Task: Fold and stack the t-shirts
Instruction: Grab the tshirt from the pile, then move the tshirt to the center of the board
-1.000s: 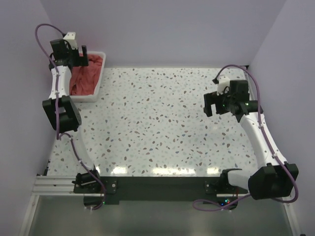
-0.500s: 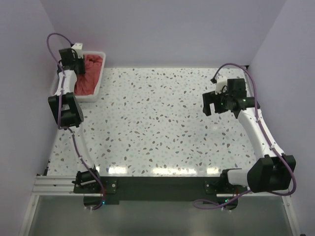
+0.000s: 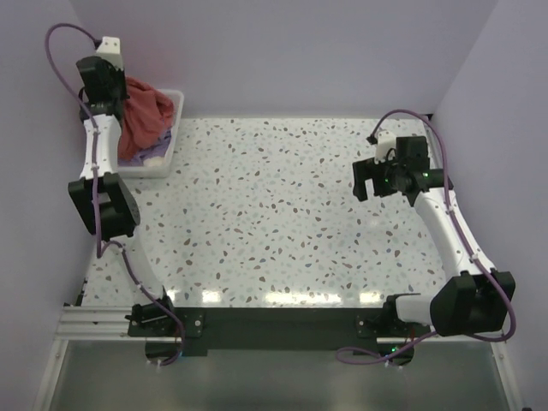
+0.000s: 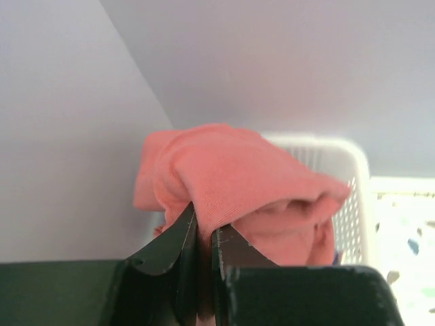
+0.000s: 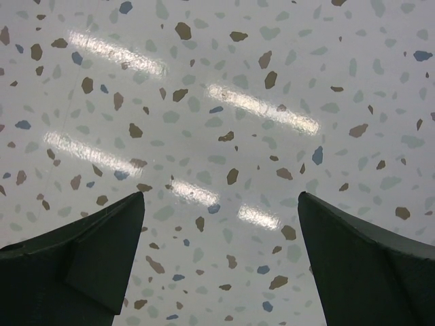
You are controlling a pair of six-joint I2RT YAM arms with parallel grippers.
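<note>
Pale lilac walls are closing in a speckled terrazzo tabletop [image 3: 274,214] on three sides. At the far left corner of the tabletop a white lattice basket [image 3: 174,128] is sitting close against the left wall.

Over that basket the left gripper [image 4: 202,231] is pinching the coral-red t-shirt [image 3: 145,110]. In the left wrist view its dark jaws are standing almost together, with only a thin fold of coral cloth caught between them. The shirt is hanging from the grip as a bunched, rounded mass, rising above the far rim of the basket while its lower part is draping down inside. Beneath it, at the near end of the basket, the pale lavender t-shirt [image 3: 147,155] is lying crumpled and partly covered by the coral one. Whether the two shirts are touching cannot be told.

Further right, the middle of the tabletop is carrying only reflections of the lights. Near the right edge the right gripper [image 5: 221,195] is hovering above the surface with its jaws spread wide, gripping nothing; only speckled tabletop is showing between its fingertips.
</note>
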